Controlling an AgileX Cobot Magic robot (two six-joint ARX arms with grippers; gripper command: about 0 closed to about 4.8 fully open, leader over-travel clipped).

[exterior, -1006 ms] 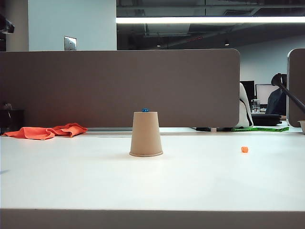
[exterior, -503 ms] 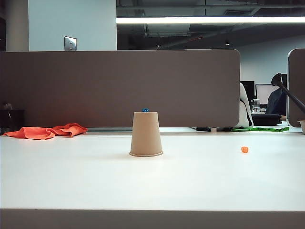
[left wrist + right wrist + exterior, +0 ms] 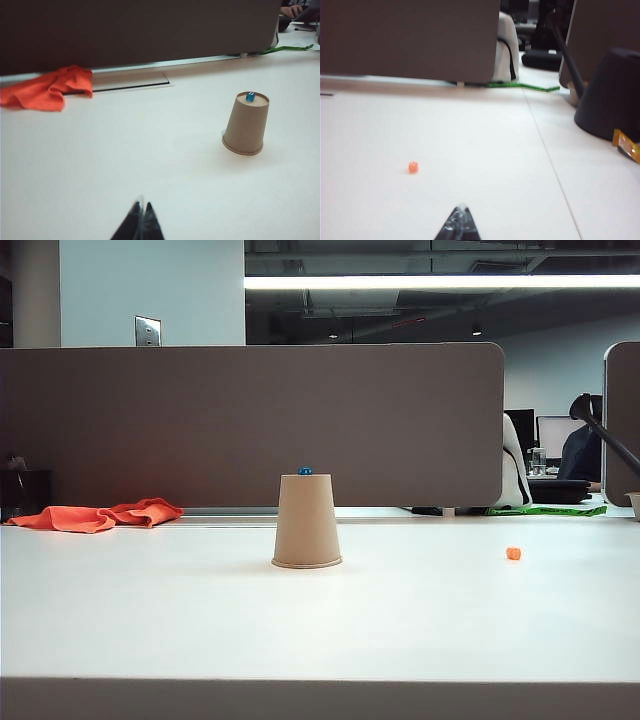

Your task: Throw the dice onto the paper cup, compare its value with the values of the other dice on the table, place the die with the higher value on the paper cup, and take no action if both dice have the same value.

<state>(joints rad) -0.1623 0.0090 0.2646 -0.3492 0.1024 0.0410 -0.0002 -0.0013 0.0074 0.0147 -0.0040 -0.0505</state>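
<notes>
Sitting on the upturned cup (image 3: 306, 521) mid-counter, the blue die (image 3: 305, 471) looks already placed; the orange die (image 3: 513, 553) lies well apart toward the right edge. Both dice seem light, hard and slippery, best pinched across opposite flat faces; the cup is light and would tip at a nudge. Left jaws (image 3: 140, 224) and right jaws (image 3: 459, 223) are clenched on nothing, held well up near the front edge. An orange cloth (image 3: 97, 515) lies at the far left edge, out of the way.

orange cloth (image 3: 97, 515), brown partition (image 3: 250, 425)
</notes>
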